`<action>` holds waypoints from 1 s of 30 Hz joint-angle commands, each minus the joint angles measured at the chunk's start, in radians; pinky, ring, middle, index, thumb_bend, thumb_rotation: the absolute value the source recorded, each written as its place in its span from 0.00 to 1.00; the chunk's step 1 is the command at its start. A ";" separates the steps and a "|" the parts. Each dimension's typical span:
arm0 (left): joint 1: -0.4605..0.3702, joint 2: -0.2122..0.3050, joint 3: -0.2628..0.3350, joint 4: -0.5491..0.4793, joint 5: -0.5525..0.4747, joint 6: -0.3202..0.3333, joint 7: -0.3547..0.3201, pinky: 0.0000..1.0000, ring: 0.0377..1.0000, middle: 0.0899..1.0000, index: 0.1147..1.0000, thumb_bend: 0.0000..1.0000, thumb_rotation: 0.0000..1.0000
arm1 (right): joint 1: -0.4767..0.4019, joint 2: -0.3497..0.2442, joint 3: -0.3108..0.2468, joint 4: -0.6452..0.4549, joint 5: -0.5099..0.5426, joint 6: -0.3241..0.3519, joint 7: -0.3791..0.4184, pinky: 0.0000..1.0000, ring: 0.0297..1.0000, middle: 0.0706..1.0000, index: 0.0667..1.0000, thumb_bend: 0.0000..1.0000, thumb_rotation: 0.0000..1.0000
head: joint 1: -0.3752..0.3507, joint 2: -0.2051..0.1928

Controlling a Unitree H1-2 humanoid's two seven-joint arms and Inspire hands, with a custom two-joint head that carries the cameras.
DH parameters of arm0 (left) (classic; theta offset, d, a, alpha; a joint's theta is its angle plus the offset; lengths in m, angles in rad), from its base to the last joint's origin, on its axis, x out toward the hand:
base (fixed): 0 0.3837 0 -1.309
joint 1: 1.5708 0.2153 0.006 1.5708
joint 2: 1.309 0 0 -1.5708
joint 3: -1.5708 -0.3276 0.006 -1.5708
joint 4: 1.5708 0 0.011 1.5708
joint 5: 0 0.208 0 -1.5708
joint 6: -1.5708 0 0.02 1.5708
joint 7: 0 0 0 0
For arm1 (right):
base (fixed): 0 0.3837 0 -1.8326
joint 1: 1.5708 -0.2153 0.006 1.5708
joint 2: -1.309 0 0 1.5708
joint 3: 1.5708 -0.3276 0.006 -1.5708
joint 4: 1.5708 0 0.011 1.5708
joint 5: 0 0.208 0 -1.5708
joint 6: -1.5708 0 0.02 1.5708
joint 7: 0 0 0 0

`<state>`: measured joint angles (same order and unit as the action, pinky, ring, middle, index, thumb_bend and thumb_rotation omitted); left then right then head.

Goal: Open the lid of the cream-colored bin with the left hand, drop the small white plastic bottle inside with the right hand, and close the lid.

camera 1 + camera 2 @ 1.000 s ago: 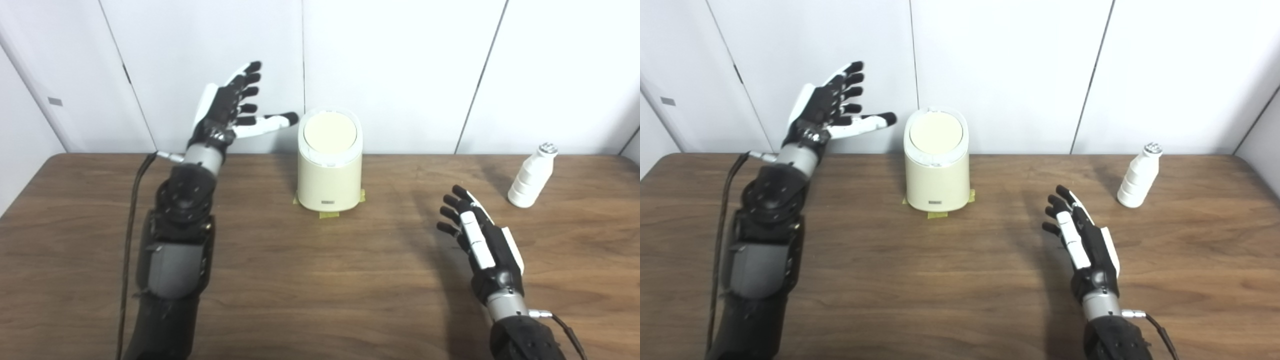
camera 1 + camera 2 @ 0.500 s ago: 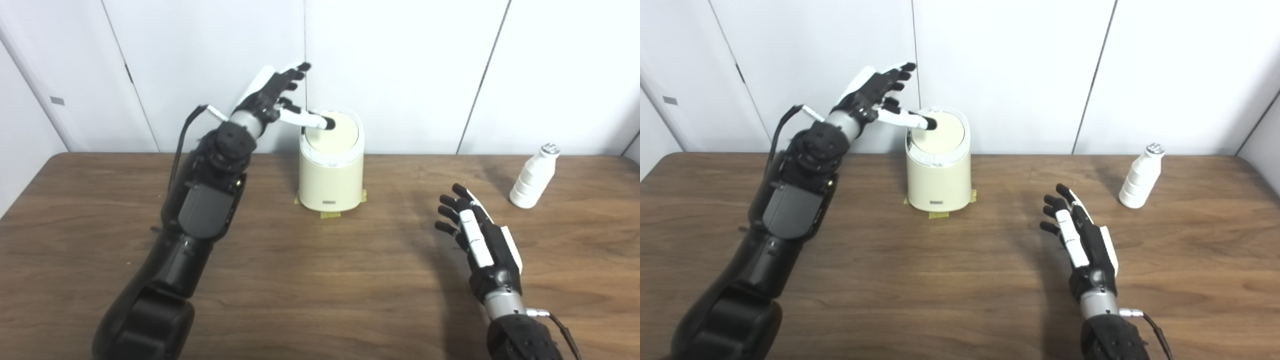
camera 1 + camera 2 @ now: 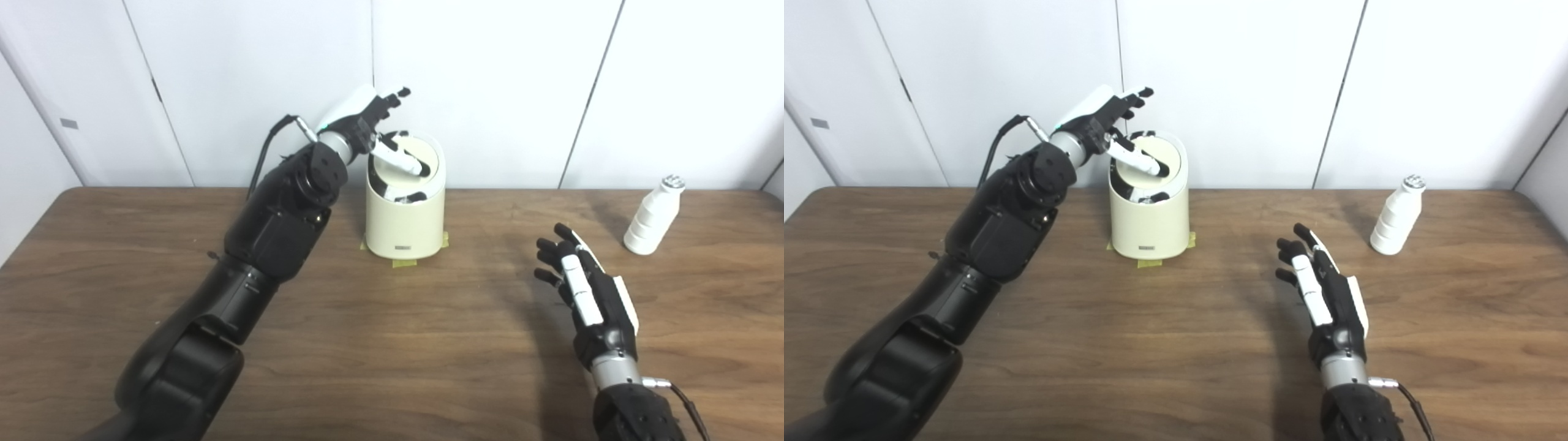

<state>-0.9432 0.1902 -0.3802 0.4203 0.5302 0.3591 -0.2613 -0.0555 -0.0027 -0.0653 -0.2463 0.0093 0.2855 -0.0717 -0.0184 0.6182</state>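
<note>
Pressing down on the lid of the cream-colored bin, the left hand has its thumb on the lid's surface while its other fingers are spread apart above and behind the bin's top, holding nothing. The lid still looks shut, with the hand's dark reflection showing on the shiny rim, so I judge the opening step is under way but not finished.

The small white plastic bottle stands upright on the table, well to the right of the bin and about level with the bin's base. Its long axis is vertical, a little leaning in the view.

The right hand rests low over the table, to the right of the bin and nearer to the robot than the bin is. Its fingers are open and slightly curled, gripping nothing. The bottle lies ahead of these fingers and to their right, so the right hand is clearly the nearer one and should reach forward-right to take the bottle from the side.
</note>
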 commanded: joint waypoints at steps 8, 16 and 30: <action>-0.097 0.029 -0.013 0.020 0.056 -0.099 0.034 0.85 0.94 0.98 1.00 0.90 0.10 | -0.036 -0.006 0.005 -0.045 -0.013 -0.009 0.002 0.74 0.81 0.77 0.86 0.40 0.78 | 0.004 0.009; -0.113 0.048 -0.032 0.008 0.108 -0.120 0.051 0.84 0.96 0.99 0.99 0.90 0.10 | -0.034 -0.010 0.008 -0.043 -0.015 -0.007 0.005 0.73 0.81 0.77 0.87 0.40 0.79 | 0.003 0.011; -0.133 0.052 -0.030 0.040 0.149 -0.150 0.068 0.85 0.94 0.95 0.95 0.90 0.09 | -0.031 -0.007 0.015 -0.048 -0.035 0.000 0.002 0.71 0.79 0.76 0.86 0.40 0.79 | -0.004 0.017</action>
<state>-0.9913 0.2241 -0.4163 0.4749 0.6548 0.2362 -0.2329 -0.0558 -0.0093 -0.0532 -0.2568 -0.0209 0.3020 -0.0714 -0.0215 0.6351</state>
